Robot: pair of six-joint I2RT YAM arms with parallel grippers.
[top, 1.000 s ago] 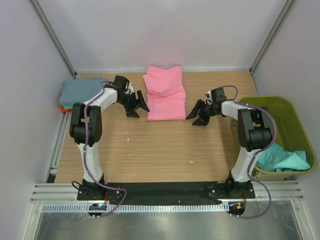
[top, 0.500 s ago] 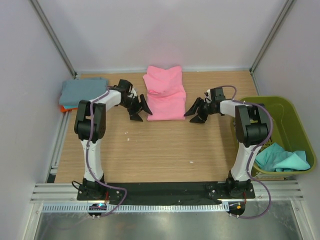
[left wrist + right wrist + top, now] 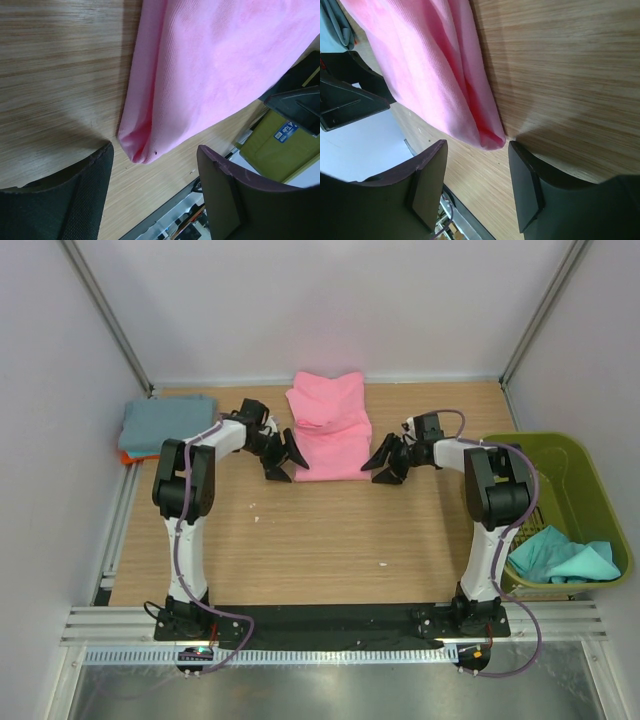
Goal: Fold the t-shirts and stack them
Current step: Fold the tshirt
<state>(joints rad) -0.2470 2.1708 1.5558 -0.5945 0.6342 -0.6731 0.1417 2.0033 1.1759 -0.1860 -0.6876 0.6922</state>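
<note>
Top external view: the pink t-shirt (image 3: 328,430) lies part-folded, with the left gripper (image 3: 290,468) and right gripper (image 3: 381,473) at its near corners, jaws apart and gripping nothing. To its left the grey-blue shirt (image 3: 165,420) is stacked on an orange one (image 3: 124,456). To its right, a teal shirt (image 3: 565,558) sits in the basket (image 3: 590,470) — unfolded, it seems.

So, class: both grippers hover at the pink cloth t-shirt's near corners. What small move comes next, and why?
Probably nudge forward and close both: the left gripper and right gripper are open, each facing a near corner of the bright pink cloth t-shirt, nothing gripped.
</note>
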